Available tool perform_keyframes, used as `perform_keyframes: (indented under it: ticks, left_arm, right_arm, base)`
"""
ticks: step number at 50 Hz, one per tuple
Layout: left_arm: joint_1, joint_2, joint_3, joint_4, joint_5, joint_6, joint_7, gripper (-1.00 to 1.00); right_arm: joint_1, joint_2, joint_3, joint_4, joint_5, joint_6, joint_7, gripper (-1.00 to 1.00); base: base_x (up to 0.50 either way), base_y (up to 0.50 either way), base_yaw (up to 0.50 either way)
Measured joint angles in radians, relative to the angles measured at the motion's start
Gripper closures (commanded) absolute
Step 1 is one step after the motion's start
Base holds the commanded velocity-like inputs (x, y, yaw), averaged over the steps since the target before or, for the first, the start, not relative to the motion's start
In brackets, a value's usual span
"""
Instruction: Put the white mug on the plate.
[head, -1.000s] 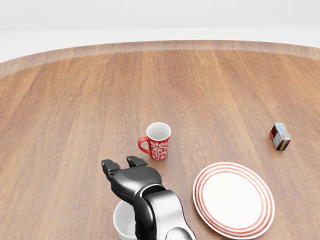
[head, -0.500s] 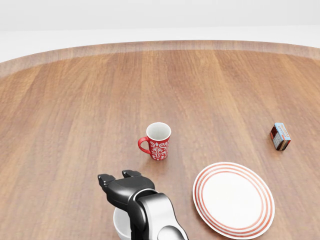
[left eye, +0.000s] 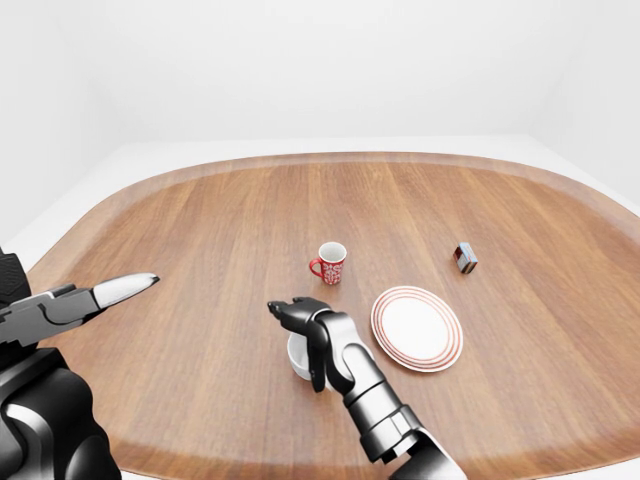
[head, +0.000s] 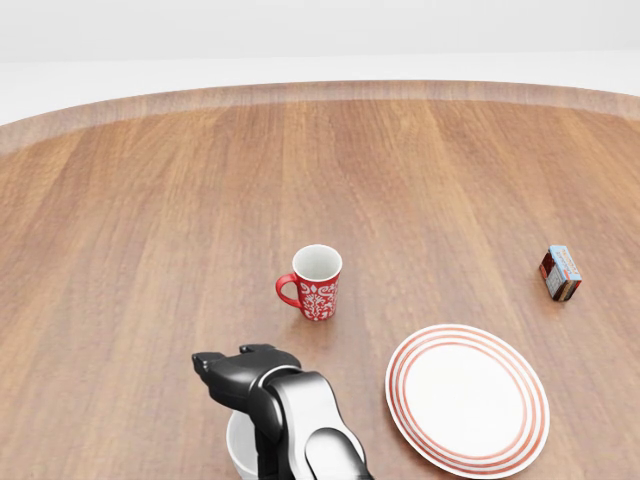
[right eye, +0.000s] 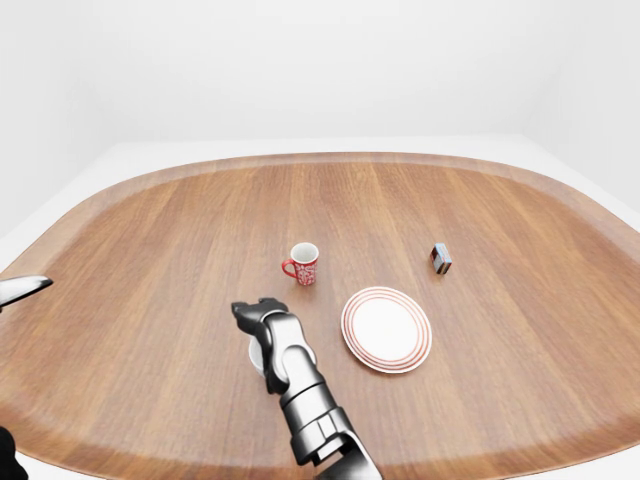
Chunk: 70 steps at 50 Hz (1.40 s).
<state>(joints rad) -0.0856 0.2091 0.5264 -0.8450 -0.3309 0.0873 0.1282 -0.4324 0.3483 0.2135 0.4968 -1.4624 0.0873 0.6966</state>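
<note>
The right hand (right eye: 258, 312) hovers open-fingered over the white mug (right eye: 256, 357), left of the plate (right eye: 386, 329).

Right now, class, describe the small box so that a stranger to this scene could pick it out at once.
Start from the big wooden table and find the red-ringed plate in the left-eye view. Up and right of the plate, apart from it, stands the small box. Unlike the round red mug at the plate's upper left, it is boxy, dark and multicoloured.
</note>
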Motion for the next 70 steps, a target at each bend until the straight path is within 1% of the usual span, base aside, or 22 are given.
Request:
perform_keyframes:
  ticks: [13,26,42,70]
  left_arm:
    - [0.0,0.001,0.002,0.0,-0.004,0.0,0.001,-1.0]
    - [0.003,0.0,0.002,-0.001,-0.004,0.0,0.001,-1.0]
    - [0.004,-0.002,0.0,0.006,-0.002,0.0,-0.001,-1.0]
    - [0.0,0.002,0.003,0.001,-0.009,0.0,0.005,-1.0]
  right_arm:
    - [-0.074,-0.008,-0.026,0.129,0.024,0.0,-0.051,-1.0]
    - [-0.12,-0.026,-0.04,0.219,0.024,0.0,-0.104,-1.0]
    - [-0.139,-0.038,-0.05,0.284,0.02,0.0,-0.143,-1.0]
    - [-0.158,-0.045,-0.067,0.368,0.068,0.0,-0.209,-1.0]
  base:
    - [0.0,0.0,0.0]
    - [0.0,0.0,0.0]
    - [0.0,0.0,0.0]
    - [0.0,0.0,0.0]
